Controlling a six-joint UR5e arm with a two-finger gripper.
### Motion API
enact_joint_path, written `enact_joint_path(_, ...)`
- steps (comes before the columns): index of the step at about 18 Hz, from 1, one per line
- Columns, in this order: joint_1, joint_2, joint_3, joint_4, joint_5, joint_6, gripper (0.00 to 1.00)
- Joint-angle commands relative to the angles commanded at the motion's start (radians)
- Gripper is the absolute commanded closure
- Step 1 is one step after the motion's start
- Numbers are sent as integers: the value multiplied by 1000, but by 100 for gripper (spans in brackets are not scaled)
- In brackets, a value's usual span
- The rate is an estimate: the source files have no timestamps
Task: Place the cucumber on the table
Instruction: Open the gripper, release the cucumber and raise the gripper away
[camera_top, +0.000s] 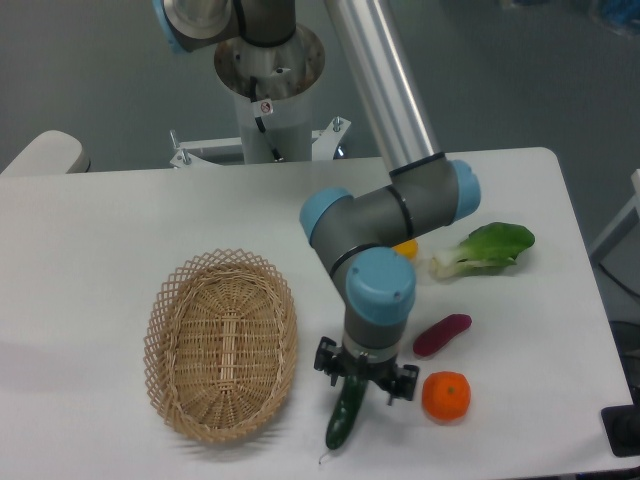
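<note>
Near the front edge of the large white rectangular table (100, 230), just right of the oval woven wicker basket (222, 343), your slim dark green cucumber (346, 416) lay on the tabletop, tilted w/ its thin stem tail pointing toward the front edge. Its upper end sat under the black two-finger gripper (365, 378), which hung straight down from the grey arm w/ blue joint caps (379, 285). You could see the fingers spread wide to either side of the cucumber's top; they looked released rather than clamped, w/ gaps showing btwn each finger and the veg. Whether a fingertip brushed the cucumber, can't tell from this angle.

Right of the gripper, just beside its right finger, sat a round orange fruit (445, 396). Above that lay a short purple eggplant-like piece (441, 335), angled up to the right. Further back, a leafy green bok choy (486, 249) w/ white stalk rested near the table's right side, and a small yellow item (405, 248) peeked out behind the arm's elbow, mostly hidden. The basket held nothing you could make out.
</note>
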Motion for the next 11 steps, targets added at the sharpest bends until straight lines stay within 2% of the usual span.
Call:
enact_joint_path(2, 46, 28, -5, -12, -3, 110, 0)
enact_joint_path(6, 132, 71, -1, -109, -2, 328, 0)
enact_joint_path(11, 212, 109, -1, -141, 8, 497, 0)
